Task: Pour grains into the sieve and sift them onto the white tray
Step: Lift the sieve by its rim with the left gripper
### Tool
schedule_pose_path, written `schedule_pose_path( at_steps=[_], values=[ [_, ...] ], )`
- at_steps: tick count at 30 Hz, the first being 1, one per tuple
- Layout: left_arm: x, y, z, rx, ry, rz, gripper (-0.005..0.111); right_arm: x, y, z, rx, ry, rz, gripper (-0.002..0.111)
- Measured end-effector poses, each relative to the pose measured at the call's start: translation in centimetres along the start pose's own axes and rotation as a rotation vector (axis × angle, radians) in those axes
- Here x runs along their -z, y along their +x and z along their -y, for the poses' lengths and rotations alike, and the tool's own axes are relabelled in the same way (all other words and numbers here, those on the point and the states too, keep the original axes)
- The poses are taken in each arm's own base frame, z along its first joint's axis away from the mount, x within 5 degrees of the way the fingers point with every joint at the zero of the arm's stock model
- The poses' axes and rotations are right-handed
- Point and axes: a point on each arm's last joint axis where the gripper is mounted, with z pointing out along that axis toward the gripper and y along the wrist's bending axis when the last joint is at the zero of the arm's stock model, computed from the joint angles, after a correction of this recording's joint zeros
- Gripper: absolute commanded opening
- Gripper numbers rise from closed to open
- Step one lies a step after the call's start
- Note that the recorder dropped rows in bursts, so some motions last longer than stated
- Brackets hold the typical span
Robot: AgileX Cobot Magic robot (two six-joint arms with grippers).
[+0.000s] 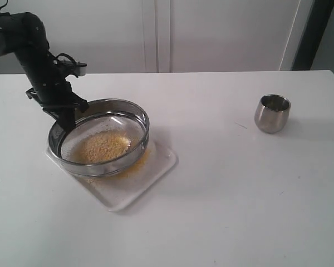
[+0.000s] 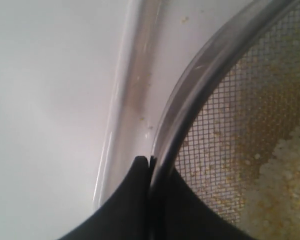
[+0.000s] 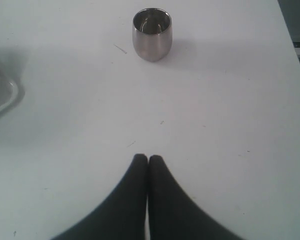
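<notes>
Pinching the sieve (image 1: pixel 145 127) rim, left gripper (image 2: pixel 149 161) holds it over the tray (image 1: pixel 158 167); grains (image 1: pixel 103 146) heaped on mesh, some on tray beneath. Right gripper (image 3: pixel 148 158) pressed together above table (image 3: pixel 230 125); cup (image 3: pixel 151 34) well apart.

White tabletop (image 1: pixel 228 217), even soft light. Pale panelled wall (image 1: pixel 222 33) behind; dark vertical strip (image 1: pixel 314 33) far right.

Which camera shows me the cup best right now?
The right wrist view: the cup stands upright and unblocked, its open mouth visible from above. The exterior view shows it smaller, from the side. The left wrist view misses it entirely.
</notes>
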Motion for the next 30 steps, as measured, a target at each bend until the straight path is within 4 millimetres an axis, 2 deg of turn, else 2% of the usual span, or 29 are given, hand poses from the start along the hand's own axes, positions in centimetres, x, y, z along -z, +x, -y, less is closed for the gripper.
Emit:
schedule_pose_path(
  at_steps=[7,11,15,17,22,25,30],
  values=[
    [0.2,-0.8,1.0,-0.010,-0.051,0.046,0.000,0.0,0.0,0.0,0.000,0.000,0.000,0.000],
    [0.2,-0.3,1.1,-0.007,-0.039,-0.011,0.000,0.0,0.0,0.0,0.000,0.000,0.000,0.000],
    [0.7,-0.8,1.4,-0.017,-0.066,0.040,0.000,0.0,0.0,0.0,0.000,0.000,0.000,0.000],
    [0.8,-0.4,1.5,-0.011,-0.052,-0.002,0.000,0.0,0.0,0.0,0.000,0.000,0.000,0.000],
    [2.2,-0.8,2.2,-0.008,-0.075,0.046,0.000,0.0,0.0,0.0,0.000,0.000,0.000,0.000],
    [1.6,-1.0,2.1,0.009,-0.075,0.029,0.000,0.0,0.0,0.0,0.000,0.000,0.000,0.000],
    [1.6,-0.9,2.1,0.006,-0.082,0.020,0.000,0.0,0.0,0.0,0.000,0.000,0.000,0.000]
  ],
)
